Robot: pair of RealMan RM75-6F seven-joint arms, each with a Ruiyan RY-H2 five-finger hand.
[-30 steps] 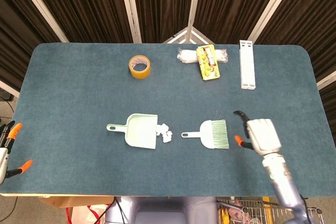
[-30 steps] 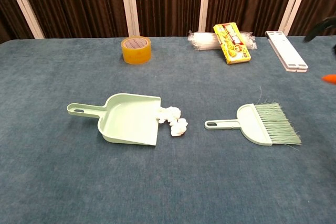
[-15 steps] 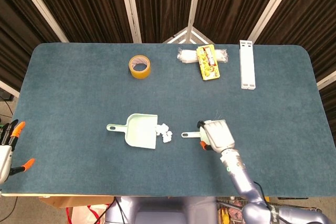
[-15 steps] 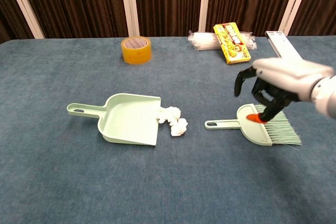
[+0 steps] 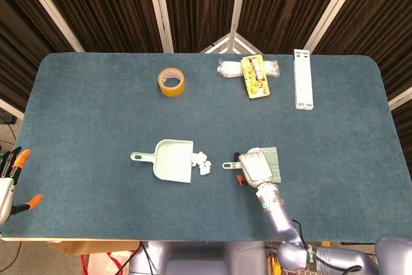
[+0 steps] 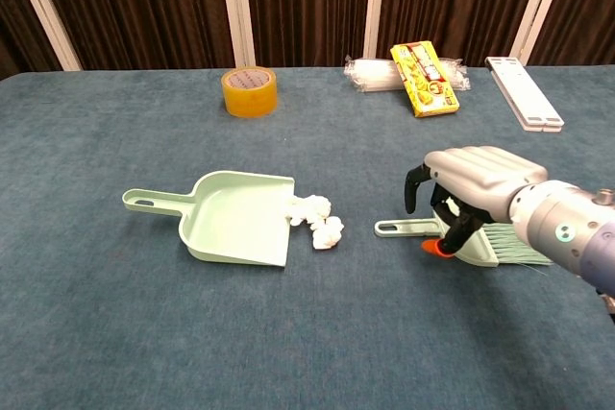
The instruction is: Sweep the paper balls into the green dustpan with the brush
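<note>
Right hand (image 6: 468, 187) poised over brush (image 6: 480, 234) at handle-head junction, fingers (image 6: 415, 189) curled but apart, not clamped. Brush flat on table (image 5: 96, 107), handle toward paper balls (image 6: 317, 218), which lie at mouth of green dustpan (image 6: 235, 218). Advice: close on handle firmly, keep bristles low, sweep leftward. Left hand (image 5: 8, 178) idle at table edge, fingers apart.

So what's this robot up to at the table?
It is meant to sweep the paper balls into the green dustpan. Its right hand is over the brush, fingers curled down at the handle end, seemingly about to grasp it. The balls lie at the dustpan's mouth, unswept. The left hand waits off the table's edge.
</note>
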